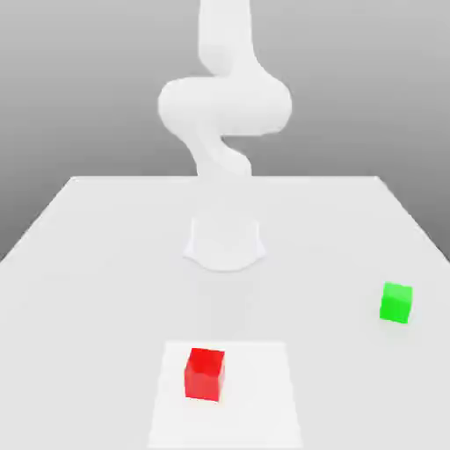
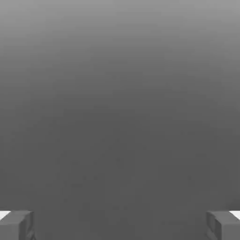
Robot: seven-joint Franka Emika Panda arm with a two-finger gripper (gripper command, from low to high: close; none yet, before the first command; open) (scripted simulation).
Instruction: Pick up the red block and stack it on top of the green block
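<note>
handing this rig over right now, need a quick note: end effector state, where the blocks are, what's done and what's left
End effector: open, fingers spread wide in the hand view, holding nothing.
Red block: on the table, near the front edge of the exterior view, on a slightly brighter patch in front of the arm's base.
Green block: on the table, off to the exterior view's right, well apart from the red block.
Done: nothing yet; both blocks sit untouched.
Left: go down to the red block, grasp it, lift it, carry it to the green block and set it on top.
</note>
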